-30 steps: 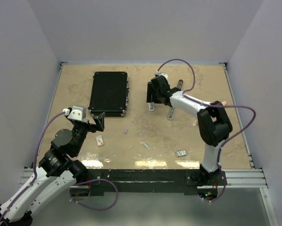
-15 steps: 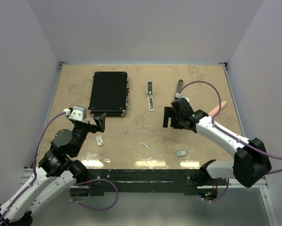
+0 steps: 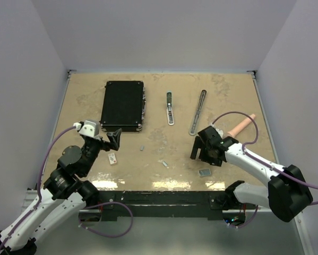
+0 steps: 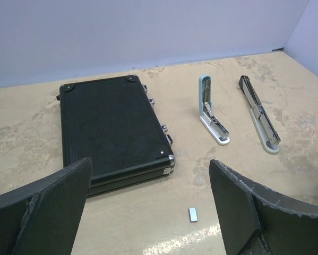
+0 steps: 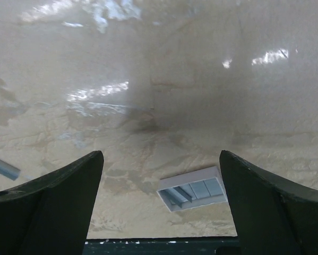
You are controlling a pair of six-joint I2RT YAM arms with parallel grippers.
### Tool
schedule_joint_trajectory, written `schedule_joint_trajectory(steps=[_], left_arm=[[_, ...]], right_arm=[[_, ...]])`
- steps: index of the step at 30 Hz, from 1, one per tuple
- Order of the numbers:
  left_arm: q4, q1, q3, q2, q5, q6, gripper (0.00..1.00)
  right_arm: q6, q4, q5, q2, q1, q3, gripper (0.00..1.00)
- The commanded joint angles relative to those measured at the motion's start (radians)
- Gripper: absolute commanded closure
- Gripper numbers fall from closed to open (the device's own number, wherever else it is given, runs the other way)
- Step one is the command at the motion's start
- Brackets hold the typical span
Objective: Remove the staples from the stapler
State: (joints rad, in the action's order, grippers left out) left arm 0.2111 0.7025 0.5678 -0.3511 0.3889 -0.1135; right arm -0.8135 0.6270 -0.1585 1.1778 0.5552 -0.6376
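Closing on the flat staples point(image 5: 193, 189), the right fingers point(image 5: 47, 207), wide open and empty like the left fingers point(image 4: 42, 212), could skid them away.

Spread on the table point(image 3: 222, 85)
At left, case point(image 3: 122, 105); right of it, stapler point(image 3: 170, 108) parts side by side; in front, staples point(image 3: 204, 172) scattered.

You have no text, label, brand, number or sign that can be read in any of the three views. The tile point(image 3: 112, 158) is too small in the top view for you to tell what its red markings show.
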Motion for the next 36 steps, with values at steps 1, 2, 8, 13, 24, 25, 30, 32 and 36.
schedule_joint_trajectory(steps=[1, 2, 8, 13, 24, 25, 30, 32, 36], left_arm=[[-0.013, 0.002, 0.026, 0.011, -0.016, -0.018, 0.05], [-0.015, 0.0, 0.026, 0.011, -0.018, -0.017, 0.05], [-0.012, 0.002, 0.03, 0.021, -0.024, -0.02, 0.05], [-0.012, 0.0, 0.027, 0.037, -0.024, -0.018, 0.05], [-0.007, 0.002, 0.03, 0.054, 0.001, -0.018, 0.05], [-0.007, 0.0, 0.03, 0.054, 0.001, -0.02, 0.05], [-0.006, 0.002, 0.03, 0.047, -0.002, -0.02, 0.04], [-0.007, 0.002, 0.03, 0.043, -0.005, -0.021, 0.05], [-0.006, 0.002, 0.03, 0.032, -0.007, -0.02, 0.04]], right_arm=[[-0.111, 0.04, -0.036, -0.021, 0.0, 0.035, 0.05], [-0.127, 0.048, -0.039, -0.024, 0.0, 0.036, 0.05], [-0.139, 0.08, -0.02, 0.005, 0.0, 0.039, 0.09], [-0.127, 0.091, 0.017, 0.034, 0.0, 0.044, 0.12], [-0.072, 0.057, 0.157, 0.0, 0.002, 0.052, 0.21], [-0.067, 0.044, 0.186, -0.001, 0.005, 0.058, 0.23], [-0.082, -0.033, 0.234, 0.02, 0.032, 0.075, 0.26], [-0.099, -0.062, 0.231, 0.037, 0.051, 0.066, 0.27], [-0.137, -0.116, 0.249, 0.092, 0.116, 0.044, 0.28]])
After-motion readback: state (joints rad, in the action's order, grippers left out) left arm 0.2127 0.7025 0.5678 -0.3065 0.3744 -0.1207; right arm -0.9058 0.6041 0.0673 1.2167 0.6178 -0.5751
